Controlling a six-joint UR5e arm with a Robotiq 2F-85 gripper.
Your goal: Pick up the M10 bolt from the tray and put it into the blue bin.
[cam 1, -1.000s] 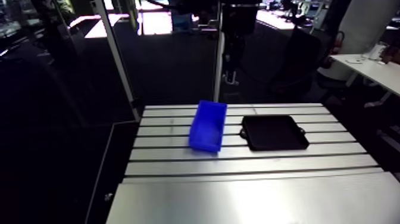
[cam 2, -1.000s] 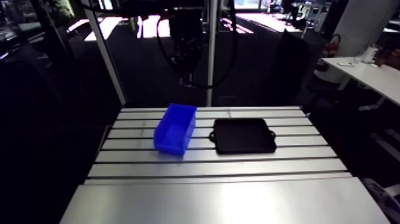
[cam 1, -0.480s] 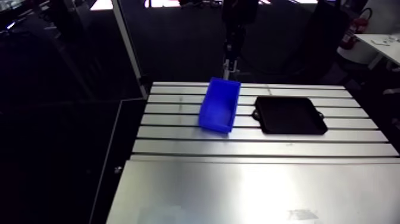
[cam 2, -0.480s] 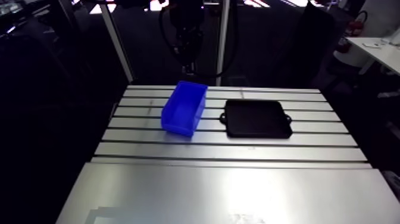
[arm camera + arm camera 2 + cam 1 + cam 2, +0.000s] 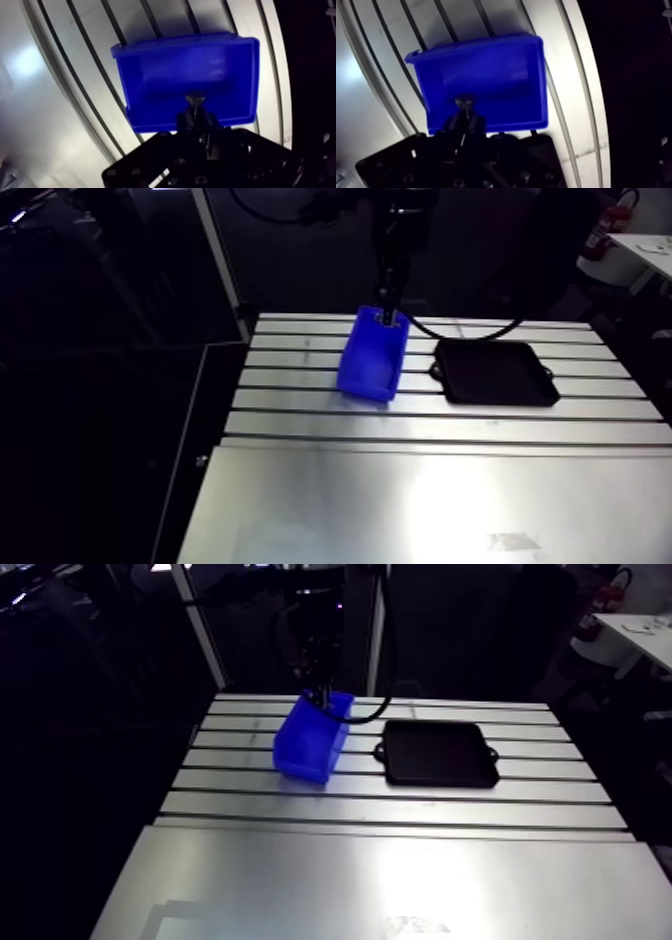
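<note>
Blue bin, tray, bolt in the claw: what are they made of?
Blue bin: likely moulded plastic, uniform saturated blue, slight sheen. Tray: black, matte, with small side lugs; plastic or coated metal, cannot tell. M10 bolt in the claw: probably steel, dull grey metallic head.

Black mounting plate [image 5: 200, 160] studded with screw holes [image 5: 111, 172], two narrow dark fingers [image 5: 207, 121]

The gripper [image 5: 196, 116], M10 bolt [image 5: 195, 98] pinched, hangs over the open blue bin [image 5: 175, 42]; only its walls hem the way down. The black tray [image 5: 497, 373] sits alongside, seemingly apart, with bare table [image 5: 400, 488] in front.
</note>
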